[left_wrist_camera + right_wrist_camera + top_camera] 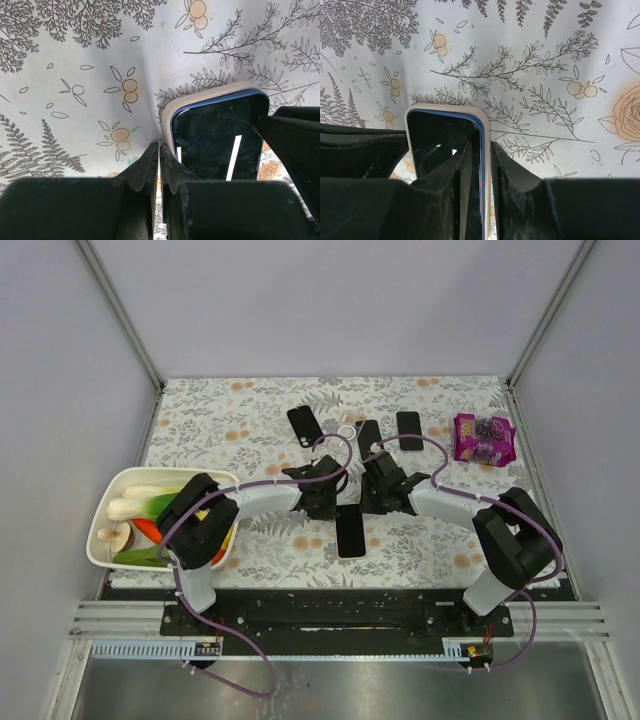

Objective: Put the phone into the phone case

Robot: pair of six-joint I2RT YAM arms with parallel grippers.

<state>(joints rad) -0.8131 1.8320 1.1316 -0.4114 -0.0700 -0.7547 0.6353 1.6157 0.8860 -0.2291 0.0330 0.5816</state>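
A dark-screened phone (351, 535) with a blue edge lies in a white phone case on the floral cloth between both grippers. In the left wrist view the phone (215, 135) sits inside the case's white rim (167, 116). My left gripper (159, 146) is shut and empty, its tips on the cloth right beside the case's left edge; it also shows in the top view (330, 502). In the right wrist view my right gripper (480, 145) straddles the right edge of the phone (440, 132) and case (445, 107), one finger on the screen, the other outside the rim. It also shows from above (372, 498).
A white bin (100, 525) of vegetables stands at the left. A purple snack bag (484, 438) lies at the back right. Three dark phones or cases (305, 425) (368, 435) (410, 430) and a small white ring (346, 430) lie at the back.
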